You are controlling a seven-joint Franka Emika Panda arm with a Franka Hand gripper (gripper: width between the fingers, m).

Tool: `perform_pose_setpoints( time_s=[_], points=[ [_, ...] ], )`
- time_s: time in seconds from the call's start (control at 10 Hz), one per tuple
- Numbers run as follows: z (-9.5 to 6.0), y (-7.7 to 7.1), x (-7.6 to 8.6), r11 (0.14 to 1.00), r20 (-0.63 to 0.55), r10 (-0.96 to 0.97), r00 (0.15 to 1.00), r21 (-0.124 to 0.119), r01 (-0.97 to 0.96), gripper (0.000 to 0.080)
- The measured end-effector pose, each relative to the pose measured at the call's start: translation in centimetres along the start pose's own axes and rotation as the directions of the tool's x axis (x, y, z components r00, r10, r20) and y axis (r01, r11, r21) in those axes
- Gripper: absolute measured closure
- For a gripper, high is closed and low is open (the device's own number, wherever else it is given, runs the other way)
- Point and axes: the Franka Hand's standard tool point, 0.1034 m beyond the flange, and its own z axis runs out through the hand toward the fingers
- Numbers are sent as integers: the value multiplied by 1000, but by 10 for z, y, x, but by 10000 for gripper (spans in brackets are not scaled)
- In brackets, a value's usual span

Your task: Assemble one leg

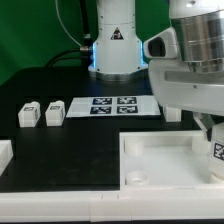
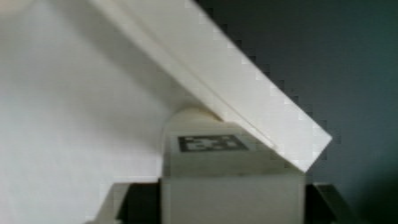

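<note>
The gripper point(image 1: 212, 136) clamps a leg point(image 2: 210, 160) between its two fingers point(image 2: 128, 203), tag facing the wrist camera. The leg hangs over the white tray point(image 1: 150, 158) at the exterior view's right, close against the tray's raised rim point(image 2: 249, 90). Two other legs point(image 1: 40, 113) stand on the black table point(image 1: 60, 150) beside the marker board point(image 1: 110, 105).

Pincer point(image 2: 221, 204) low, clamped tight

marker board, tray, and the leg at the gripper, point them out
marker board point(image 1: 110, 105), exterior view, middle of its tagged face
tray point(image 1: 165, 158), exterior view, bare inner floor
leg point(image 2: 214, 143), wrist view, its tag
</note>
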Motion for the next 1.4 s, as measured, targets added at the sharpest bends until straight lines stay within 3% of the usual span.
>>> perform_pose_setpoints(
  time_s=[0.2,0.3,0.4,0.5,0.6,0.7,0.8,1.1,1.2,1.4],
  points=[
    [0,0,2,988,19,152,988,15,-152,500],
    [0,0,1,994,19,107,994,14,-108,500],
    [0,0,1,997,18,76,997,15,-76,454],
    [2,1,0,1000,11,-19,1000,11,18,264],
    [9,6,-4,968,2,-253,968,-1,253,264],
    [10,7,-7,926,0,-378,926,-5,378,186],
    [10,7,-5,904,-1,-427,904,-5,427,157],
    [8,7,-3,682,-2,-731,682,-19,731,151],
    [3,2,-1,552,-11,-834,552,-46,832,151],
    [2,2,4,315,-1,-949,316,-76,946,151]
  ],
)
